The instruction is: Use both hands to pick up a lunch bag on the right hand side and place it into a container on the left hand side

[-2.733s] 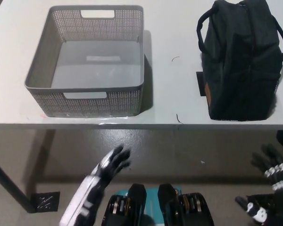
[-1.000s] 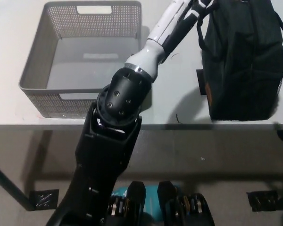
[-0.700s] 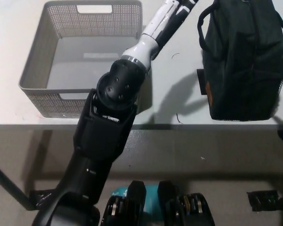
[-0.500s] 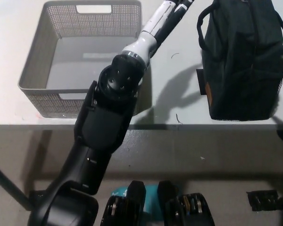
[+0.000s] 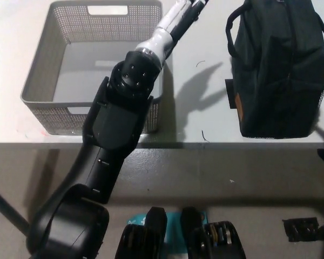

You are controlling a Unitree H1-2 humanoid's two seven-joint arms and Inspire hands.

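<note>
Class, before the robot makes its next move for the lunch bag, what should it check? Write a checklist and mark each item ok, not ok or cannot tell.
1. Lunch bag upright on the table, right side: ok.
2. Bag's handle free: ok.
3. Basket, visible floor bare: ok.
4. Left arm clear of the basket's right wall: cannot tell.
5. Left hand on the bag: cannot tell, past the top edge.
6. Right hand at the bag: cannot tell, out of view.

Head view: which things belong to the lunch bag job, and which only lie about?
For the job: lunch bag, right; grey basket, left; left arm, reaching up between them.

Lying about: black patch on the table beside the bag; black mark on the floor.
</note>
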